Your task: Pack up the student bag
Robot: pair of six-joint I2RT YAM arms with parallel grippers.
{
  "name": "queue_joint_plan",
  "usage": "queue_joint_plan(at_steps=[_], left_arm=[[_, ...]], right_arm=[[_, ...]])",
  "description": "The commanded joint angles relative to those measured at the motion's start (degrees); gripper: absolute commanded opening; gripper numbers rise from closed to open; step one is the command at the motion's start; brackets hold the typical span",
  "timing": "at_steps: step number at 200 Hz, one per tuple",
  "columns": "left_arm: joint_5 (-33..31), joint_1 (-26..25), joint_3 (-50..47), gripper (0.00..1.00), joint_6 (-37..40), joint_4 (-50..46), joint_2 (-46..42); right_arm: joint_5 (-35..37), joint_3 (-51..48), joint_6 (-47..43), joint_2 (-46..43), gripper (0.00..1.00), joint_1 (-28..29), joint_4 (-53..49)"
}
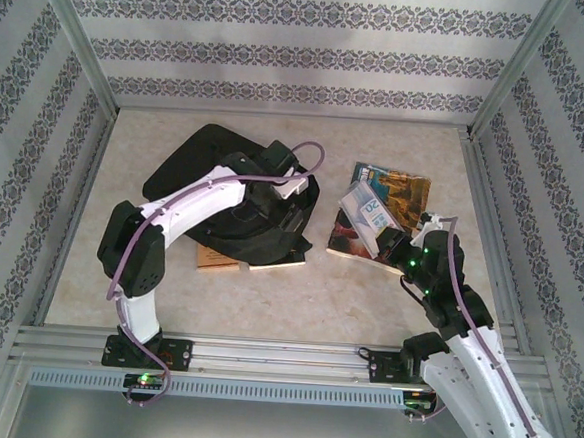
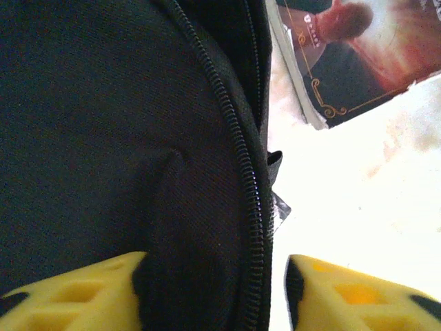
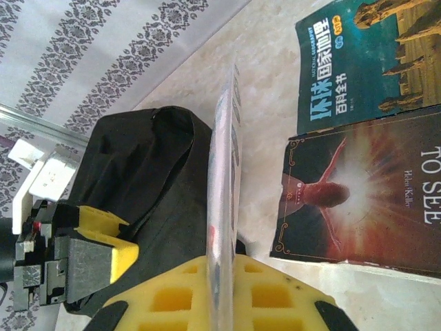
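Pale stone-look table (image 1: 367, 294), patterned walls (image 1: 283, 58) all round. The black student bag (image 1: 200, 168) lies slumped left of centre. The left gripper (image 2: 215, 276) is right on top of it, jaws parted either side of the zipper (image 2: 238, 152), not pinching. Over on the right, the right gripper (image 3: 222, 276) is clamped on a thin white pack (image 3: 224, 172), close by a teal book (image 3: 365, 62) and a dark red book (image 3: 358, 193).

My left gripper (image 2: 213, 276) sits low, fingers parted astride the student bag's (image 1: 190, 172) zipper edge, black fabric bulging up between them. Just right, bare table (image 2: 344, 207) gives a narrow lane. Beyond it two books (image 1: 399, 191) block the way, and the thin flat item (image 3: 224, 172) clamped in my right gripper (image 3: 222, 289) juts out by their left edge.
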Motion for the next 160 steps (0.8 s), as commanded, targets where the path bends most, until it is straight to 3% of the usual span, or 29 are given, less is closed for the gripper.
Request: queue_joint_plan(at_steps=[1, 43, 58, 125, 160], left_arm=[[-3.0, -0.6, 2.0, 0.44, 1.7, -2.2, 0.1], [-4.4, -0.1, 3.9, 0.08, 1.5, -1.2, -2.6], [-4.1, 0.4, 3.6, 0.0, 0.7, -0.2, -4.8], [3.8, 8.1, -10.0, 0.0, -11.6, 15.7, -21.6], [3.1, 11.8, -13.7, 0.0, -14.0, 18.6, -28.6]], right_arm=[[-2.0, -0.6, 0.4, 0.2, 0.0, -0.9, 4.0], [-5.1, -0.6, 0.5, 1.8, 0.0, -0.8, 6.5], [-6.2, -0.4, 0.5, 2.5, 0.0, -0.5, 7.3], [-8.3, 1.5, 0.7, 7.8, 0.01, 7.7, 14.0], [-11.0, 2.6, 4.1, 12.6, 0.02, 11.9, 20.9]])
